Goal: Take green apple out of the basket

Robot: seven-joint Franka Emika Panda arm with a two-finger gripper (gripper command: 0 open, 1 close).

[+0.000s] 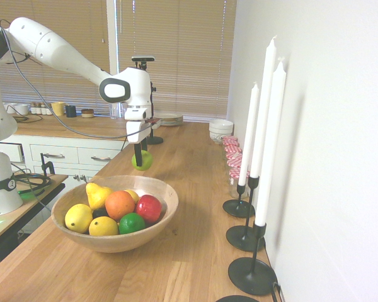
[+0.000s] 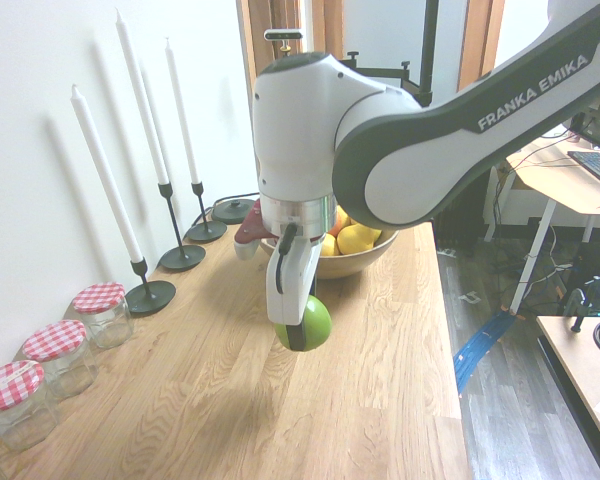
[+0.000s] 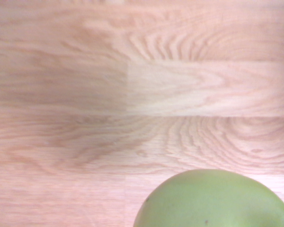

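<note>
Apple (image 1: 143,161) outside the fruit-filled basket (image 1: 167,221)

Kitchen-like room: wooden countertop (image 1: 195,189), white drawers (image 1: 79,154), stacked plates (image 1: 169,119), bowls (image 1: 221,129), lidded jars (image 2: 58,355).

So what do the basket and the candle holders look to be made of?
The basket: light brown wood, smooth and satin, going by its warm tone and thick rim. The candle holders: probably painted metal, matte black, judging by the thin stems and flat discs.

white wall (image 1: 331,138) | wooden countertop (image 1: 195,251) | window blinds (image 1: 176,60), lowered | white drawers (image 1: 82,154) | dark plank floor (image 2: 490,300)
</note>
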